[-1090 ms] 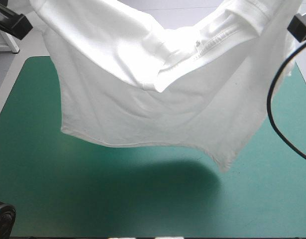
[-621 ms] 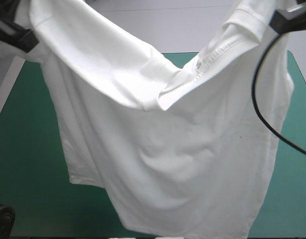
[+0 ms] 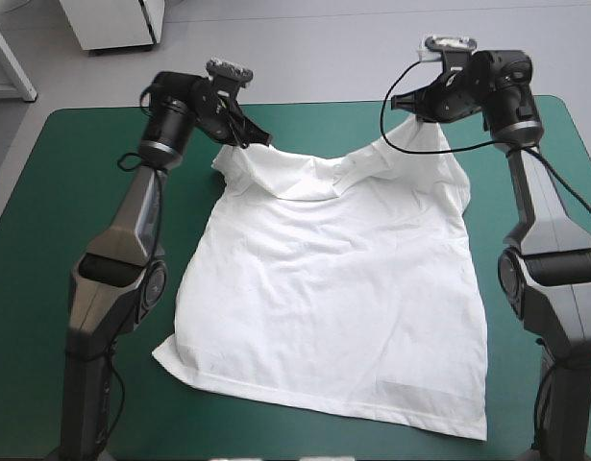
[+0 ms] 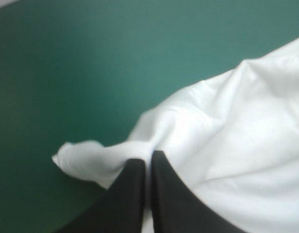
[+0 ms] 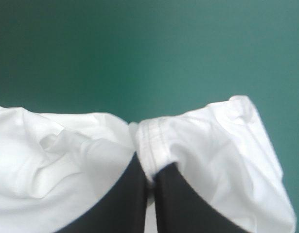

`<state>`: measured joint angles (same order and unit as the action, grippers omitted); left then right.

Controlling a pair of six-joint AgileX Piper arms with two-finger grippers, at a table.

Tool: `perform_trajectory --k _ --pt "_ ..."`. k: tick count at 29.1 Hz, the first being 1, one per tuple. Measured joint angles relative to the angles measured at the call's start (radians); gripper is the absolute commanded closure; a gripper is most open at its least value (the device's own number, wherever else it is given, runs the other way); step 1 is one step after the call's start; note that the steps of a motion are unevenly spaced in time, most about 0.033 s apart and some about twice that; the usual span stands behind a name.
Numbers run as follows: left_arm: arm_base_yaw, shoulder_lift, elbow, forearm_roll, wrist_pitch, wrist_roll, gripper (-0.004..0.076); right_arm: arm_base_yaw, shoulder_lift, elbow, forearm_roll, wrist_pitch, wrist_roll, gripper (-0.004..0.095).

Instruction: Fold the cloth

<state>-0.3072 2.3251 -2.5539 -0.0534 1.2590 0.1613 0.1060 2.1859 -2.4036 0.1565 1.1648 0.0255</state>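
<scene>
While left gripper [image 4: 147,161] and right gripper [image 5: 151,175] pinch its shoulders, only T-shirt's lower part lies on the table.

In the high view the fingertips of the left gripper [image 3: 259,144] and the right gripper [image 3: 410,108] are too small to tell apart, and the T-shirt [image 3: 333,298] partly hides them. The T-shirt also covers the middle of the table [image 3: 55,211], whose near edge is cut off. In both wrist views the T-shirt runs out of the picture, and in the left wrist view it is a little blurred.
</scene>
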Motion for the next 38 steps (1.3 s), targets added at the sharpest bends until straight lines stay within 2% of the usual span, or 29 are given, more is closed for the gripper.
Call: perform_trajectory --k 2,7,11,14,16,18,20,22,24,26,31,38 --pt "0.0 0.143 -0.108 0.024 -0.001 -0.037 0.0733 -0.025 0.085 0.0 0.018 -0.019 -0.009 0.0927" --pt "0.0 0.329 -0.305 0.064 -0.001 -0.108 0.0733 -0.062 0.176 0.0 0.078 -0.139 -0.015 0.0927" --pt "0.002 0.381 -0.368 0.128 -0.002 -0.131 0.0733 -0.081 0.194 0.0 0.096 -0.267 -0.015 0.0926" --pt "0.015 0.384 -0.374 0.139 -0.024 -0.147 0.0729 -0.089 0.194 0.0 0.103 -0.306 -0.015 0.0897" --pt "0.024 0.384 -0.375 0.135 -0.037 -0.152 0.0701 -0.091 0.194 0.0 0.104 -0.295 -0.02 0.0784" --pt "0.033 0.384 -0.375 0.107 -0.029 -0.153 0.0632 -0.092 0.194 0.0 0.116 -0.252 -0.035 0.0625" --pt "0.04 0.384 -0.376 0.047 -0.013 -0.161 0.0503 -0.092 0.194 0.0 0.134 -0.202 -0.045 0.0423" --pt "0.041 0.382 -0.376 -0.045 -0.004 -0.161 0.036 -0.092 0.194 -0.003 0.143 -0.144 -0.045 0.0288" --pt "0.043 0.372 -0.376 -0.149 0.0 -0.146 0.0225 -0.092 0.194 -0.022 0.155 -0.084 -0.046 0.0282" --pt "0.043 0.354 -0.376 -0.222 0.0 -0.129 0.0174 -0.092 0.194 -0.054 0.155 -0.031 -0.046 0.0319" --pt "0.042 0.274 -0.376 -0.241 0.0 -0.108 0.0181 -0.092 0.19 -0.194 0.146 0.067 -0.045 0.0374" --pt "0.044 0.086 -0.376 -0.176 0.0 -0.06 0.0215 -0.092 0.068 -0.274 0.142 0.083 -0.045 0.0386"
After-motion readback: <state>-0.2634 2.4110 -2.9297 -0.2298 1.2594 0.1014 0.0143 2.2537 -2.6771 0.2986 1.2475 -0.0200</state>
